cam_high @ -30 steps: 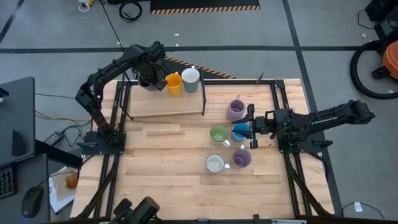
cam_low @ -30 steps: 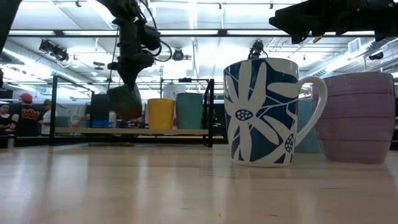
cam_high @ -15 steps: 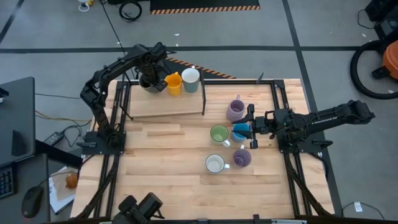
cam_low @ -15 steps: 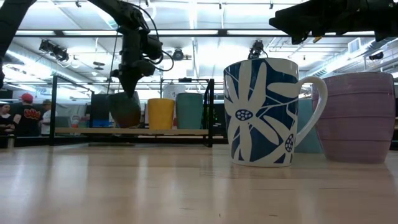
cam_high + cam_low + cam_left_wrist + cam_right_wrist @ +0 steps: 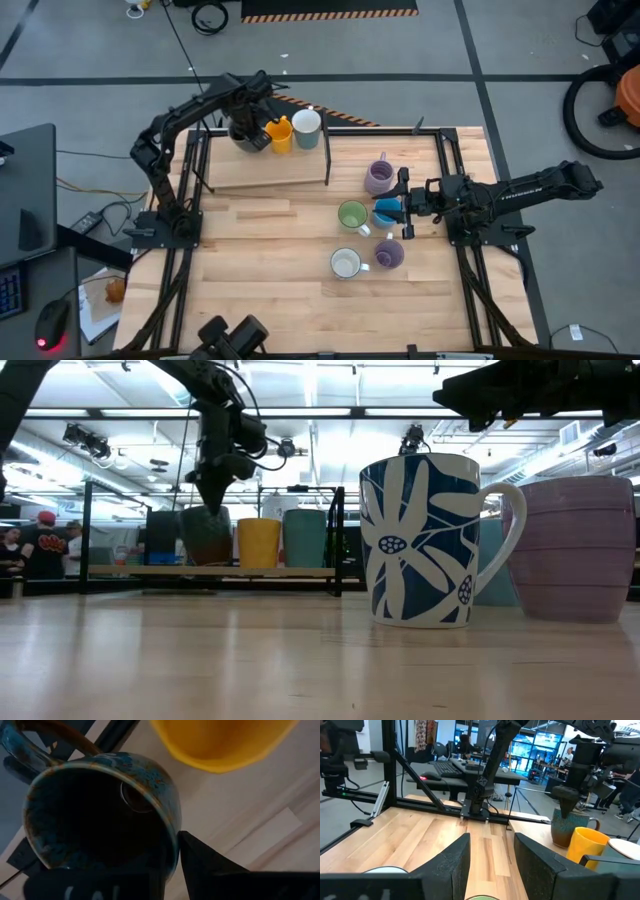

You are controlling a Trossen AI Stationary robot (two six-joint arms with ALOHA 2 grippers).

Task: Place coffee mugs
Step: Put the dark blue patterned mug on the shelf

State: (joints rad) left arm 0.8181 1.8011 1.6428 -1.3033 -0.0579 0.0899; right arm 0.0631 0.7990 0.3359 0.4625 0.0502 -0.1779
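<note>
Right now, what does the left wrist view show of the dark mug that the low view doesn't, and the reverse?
Only the left wrist view shows the dark mug's dark hollow and speckled blue-brown rim, with a finger of the left tool against its outer wall. Only the low view shows it standing upright on the raised board beside the yellow mug and the pale teal mug, with the left tool reaching in from above. Both show the dark and yellow mugs as neighbours.
</note>
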